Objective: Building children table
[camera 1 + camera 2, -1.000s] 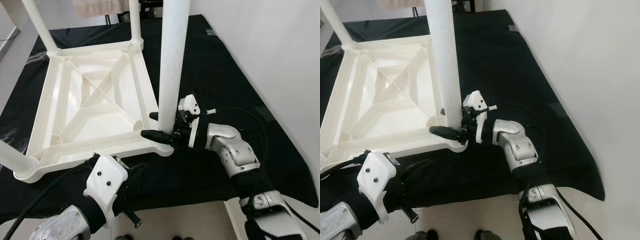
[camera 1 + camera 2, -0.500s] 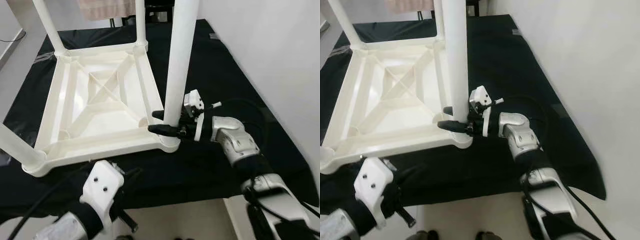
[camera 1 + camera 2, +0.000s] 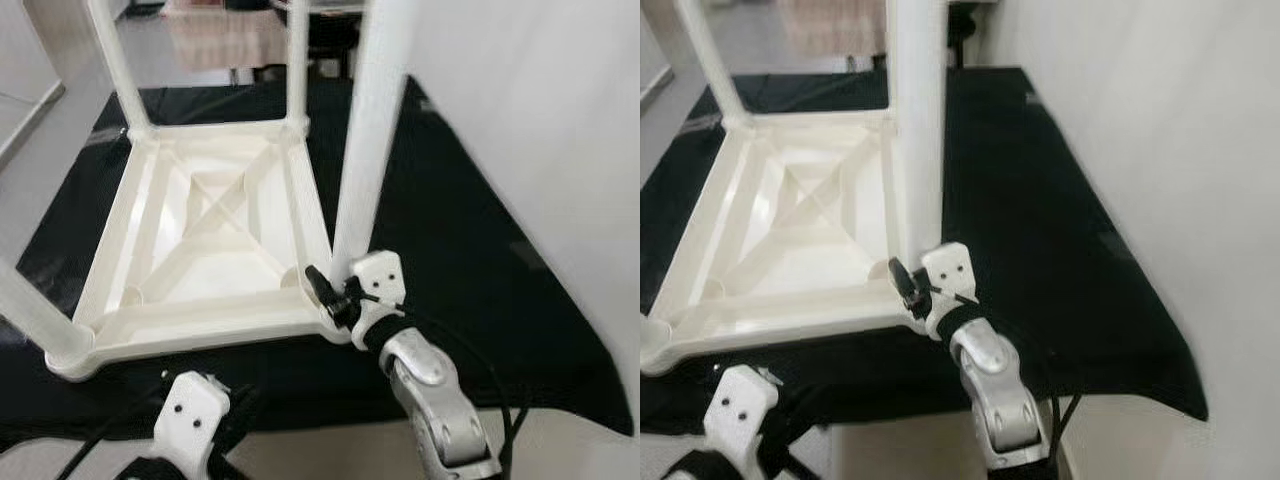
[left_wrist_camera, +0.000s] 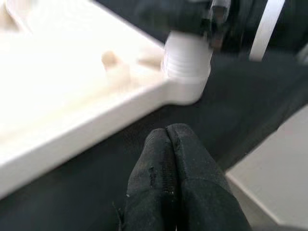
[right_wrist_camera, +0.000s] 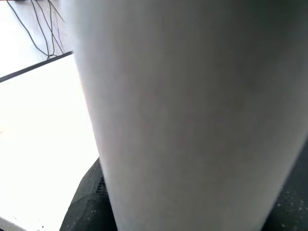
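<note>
Four legs stand seated in the corner sockets of the upturned white table top, which lies underside-up on a black sheet on a work table. Assembly therefore appears nearly complete; what seems to remain is final tightening of the near right leg and turning the table upright.

Right tool: at the base of the near right leg, just above its corner socket, fingers on either side of the leg and seemingly closed against it. In the right wrist view the leg lies directly against the camera. The grip cannot be fully confirmed.

Left tool: fingers pressed together, holding nothing, low over the black sheet near the table's front edge, pointing toward the threaded corner socket.
</note>
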Robot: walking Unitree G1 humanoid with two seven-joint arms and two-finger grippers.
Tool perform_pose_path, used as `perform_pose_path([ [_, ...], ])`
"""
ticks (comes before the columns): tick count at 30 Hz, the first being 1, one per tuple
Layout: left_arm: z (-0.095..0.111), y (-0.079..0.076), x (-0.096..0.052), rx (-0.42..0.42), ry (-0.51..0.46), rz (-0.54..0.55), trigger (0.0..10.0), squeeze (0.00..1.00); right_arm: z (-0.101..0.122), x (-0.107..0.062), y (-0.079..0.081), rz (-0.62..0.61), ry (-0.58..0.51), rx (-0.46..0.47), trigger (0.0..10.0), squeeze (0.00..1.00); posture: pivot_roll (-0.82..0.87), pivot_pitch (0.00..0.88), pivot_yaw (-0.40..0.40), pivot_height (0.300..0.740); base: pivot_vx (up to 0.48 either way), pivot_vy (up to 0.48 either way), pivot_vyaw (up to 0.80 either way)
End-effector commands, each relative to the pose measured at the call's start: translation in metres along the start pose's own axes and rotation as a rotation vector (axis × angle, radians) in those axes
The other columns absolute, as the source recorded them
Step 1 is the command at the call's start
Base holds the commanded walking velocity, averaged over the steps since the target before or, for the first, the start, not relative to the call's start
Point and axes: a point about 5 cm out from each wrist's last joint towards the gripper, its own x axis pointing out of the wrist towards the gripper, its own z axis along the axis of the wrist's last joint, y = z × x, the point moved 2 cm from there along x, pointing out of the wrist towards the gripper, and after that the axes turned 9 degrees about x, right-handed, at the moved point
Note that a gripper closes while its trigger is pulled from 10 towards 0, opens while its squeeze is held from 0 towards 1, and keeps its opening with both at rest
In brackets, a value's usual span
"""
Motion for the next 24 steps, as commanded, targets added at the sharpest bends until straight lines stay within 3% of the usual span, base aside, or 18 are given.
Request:
perform_pose_path([
  [1, -0.008, 0.0, 0.001, -0.019, 0.016, -0.003, 10.0, 0.0, -0.033, 0.001, 0.003, -0.025, 0.136, 0.056, 5.0, 0.0, 0.08, 0.105, -0.054, 0.74, 0.0, 0.0, 0.0],
  [2, -0.009, 0.001, 0.004, -0.015, 0.011, 0.0, 10.0, 0.0, -0.033, 0.003, 0.0, -0.038, 0.138, 0.064, 10.0, 0.0, 0.08, 0.089, -0.058, 0.74, 0.0, 0.0, 0.0],
  [3, -0.011, 0.003, 0.008, -0.012, 0.003, 0.008, 10.0, 0.0, -0.027, 0.004, -0.001, -0.002, 0.12, 0.084, 10.0, 0.62, 0.08, 0.073, -0.064, 0.74, 0.0, 0.0, 0.0],
  [4, -0.011, 0.003, 0.008, -0.012, 0.003, 0.008, 10.0, 0.0, -0.027, 0.004, -0.001, -0.002, 0.12, 0.084, 10.0, 0.62, 0.08, 0.073, -0.064, 0.74, 0.0, 0.0, 0.0],
  [5, -0.013, 0.006, 0.014, -0.007, -0.011, 0.019, 10.0, 0.0, -0.014, 0.005, -0.001, 0.044, 0.075, 0.14, 10.0, 1.0, 0.08, 0.053, -0.07, 0.74, 0.0, 0.0, 0.0],
  [6, -0.013, 0.006, 0.014, -0.007, -0.011, 0.019, 10.0, 0.0, -0.014, 0.005, -0.001, 0.044, 0.075, 0.14, 10.0, 1.0, 0.08, 0.053, -0.07, 0.74, 0.0, 0.0, 0.0],
  [9, -0.015, 0.011, 0.021, 0.0, -0.036, 0.027, 10.0, 0.0, 0.017, 0.007, -0.001, 0.272, -0.007, 0.139, 10.0, 1.0, 0.08, 0.026, -0.075, 0.74, 0.0, 0.0, 0.0],
  [11, -0.016, 0.011, 0.023, 0.008, -0.043, 0.027, 10.0, 0.0, 0.024, 0.006, -0.002, 0.344, -0.018, 0.117, 10.0, 1.0, 0.08, 0.022, -0.075, 0.74, 0.0, 0.0, 0.0],
  [12, -0.015, 0.012, 0.026, 0.022, -0.05, 0.022, 10.0, 0.0, 0.033, 0.007, -0.012, 0.399, -0.021, 0.075, 10.0, 0.18, 0.09, 0.007, -0.076, 0.74, 0.0, 0.0, 0.0],
  [13, -0.014, 0.014, 0.029, 0.035, -0.063, 0.02, 10.0, 0.0, 0.042, 0.01, -0.023, 0.447, -0.025, -0.007, 10.0, 0.0, 0.09, 0.0, -0.078, 0.74, 0.0, 0.0, 0.0],
  [18, -0.009, 0.025, 0.036, 0.071, -0.091, 0.03, 10.0, 0.0, 0.057, 0.02, -0.044, 0.539, 0.013, -0.14, 10.0, 0.0, 0.12, 0.0, -0.095, 0.74, 0.0, 0.0, 0.0],
  [23, -0.004, 0.037, 0.04, 0.1, -0.115, 0.047, 10.0, 0.0, 0.063, 0.03, -0.052, 0.617, 0.063, -0.174, 10.0, 0.0, 0.14, 0.0, -0.096, 0.74, 0.0, 0.0, 0.0],
  [24, 0.001, 0.039, 0.04, 0.103, -0.132, 0.041, 10.0, 0.0, 0.067, 0.034, -0.055, 0.627, 0.073, -0.151, 4.3, 0.0, 0.14, 0.0, -0.09, 0.74, 0.0, 0.0, 0.0],
])
